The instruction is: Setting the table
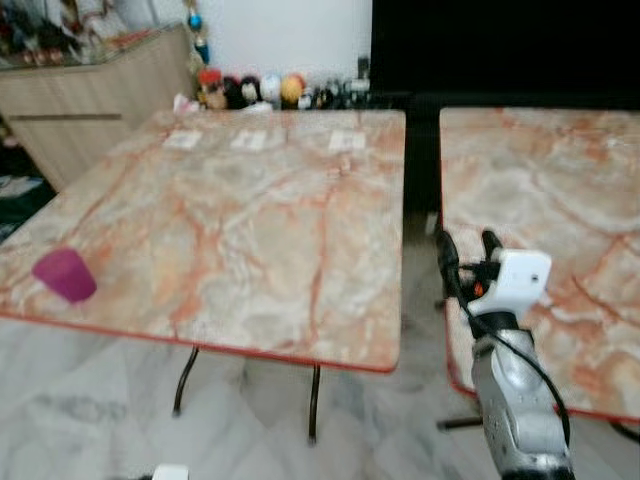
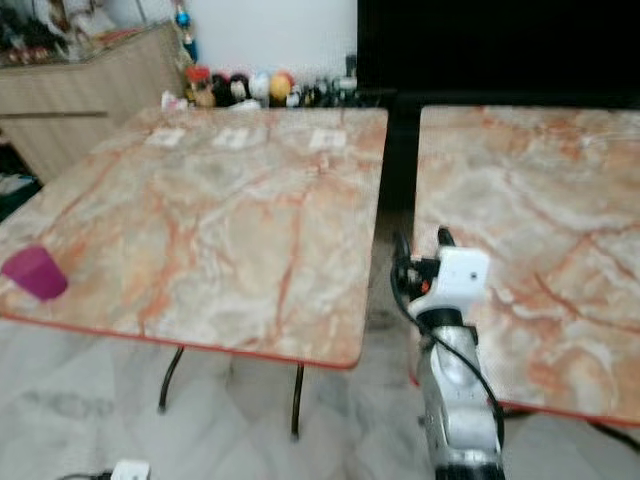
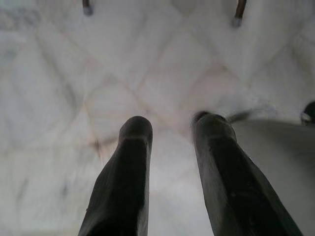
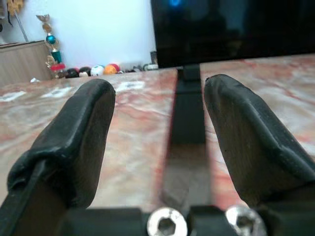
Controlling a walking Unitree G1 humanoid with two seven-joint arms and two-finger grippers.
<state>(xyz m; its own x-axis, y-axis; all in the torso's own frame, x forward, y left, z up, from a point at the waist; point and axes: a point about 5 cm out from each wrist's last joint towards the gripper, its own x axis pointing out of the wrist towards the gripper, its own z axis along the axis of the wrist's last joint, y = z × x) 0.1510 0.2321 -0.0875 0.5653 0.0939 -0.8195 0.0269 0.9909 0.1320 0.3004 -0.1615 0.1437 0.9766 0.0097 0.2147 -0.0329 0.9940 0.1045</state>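
Whole purple cup [image 1: 64, 274], in frame.

Head stereo pair looked forward and down over two marble desks [image 1: 250, 220], both eyes sharing that scene, left wrist cam pointed down past its claw [image 3: 170, 132] at the floor [image 3: 59, 73], right wrist cam skimmed low along the gap between desks [image 4: 187, 113]

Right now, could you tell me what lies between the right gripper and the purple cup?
In the left eye view, bare marble tabletop lies between the right gripper and the purple cup; the gripper hangs open over the gap between tables.
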